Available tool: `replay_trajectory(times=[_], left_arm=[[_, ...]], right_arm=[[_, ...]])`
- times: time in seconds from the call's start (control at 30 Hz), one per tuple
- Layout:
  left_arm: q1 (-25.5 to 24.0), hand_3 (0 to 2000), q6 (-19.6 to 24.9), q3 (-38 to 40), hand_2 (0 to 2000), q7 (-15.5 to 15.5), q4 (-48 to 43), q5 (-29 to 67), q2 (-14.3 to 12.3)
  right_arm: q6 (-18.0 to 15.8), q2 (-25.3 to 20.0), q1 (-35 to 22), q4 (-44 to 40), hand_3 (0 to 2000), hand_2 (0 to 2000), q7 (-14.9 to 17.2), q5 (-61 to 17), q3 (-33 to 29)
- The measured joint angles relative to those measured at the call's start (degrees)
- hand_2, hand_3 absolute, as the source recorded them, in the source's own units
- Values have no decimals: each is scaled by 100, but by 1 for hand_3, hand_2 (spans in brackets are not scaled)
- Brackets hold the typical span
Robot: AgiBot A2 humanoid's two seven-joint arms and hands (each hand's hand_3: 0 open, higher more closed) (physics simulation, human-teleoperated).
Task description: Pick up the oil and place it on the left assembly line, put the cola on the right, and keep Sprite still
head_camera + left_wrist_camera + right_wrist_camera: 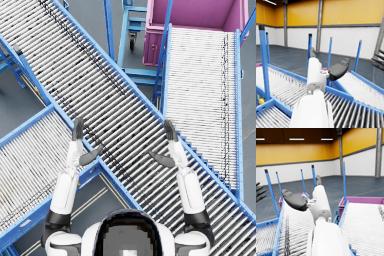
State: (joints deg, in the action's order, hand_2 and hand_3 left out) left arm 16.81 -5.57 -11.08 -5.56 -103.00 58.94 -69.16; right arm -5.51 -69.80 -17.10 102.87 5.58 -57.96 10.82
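Empty left hand (338, 69), thumb out, over grey rollers of blue-framed conveyor (356, 110).

Pink bin (200, 15) cut by top edge; left fingers (312, 53) seemingly hidden behind forearm (315, 75).

Warehouse sorting station: a long roller conveyor (115, 110) with blue side rails runs diagonally across the grey floor (85, 20). A left roller line (30, 155) meets its near side, and a right roller line (200, 90) meets its other side, its far end at a pink bin (152, 50).
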Motion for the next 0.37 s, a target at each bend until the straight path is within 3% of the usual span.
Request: replay_trajectory(times=[0.37], left_arm=[[-22,0,-20,-49,0,-20,9,-161,2]], right_arm=[[-20,65,51,4,0,0,20,66,74]])
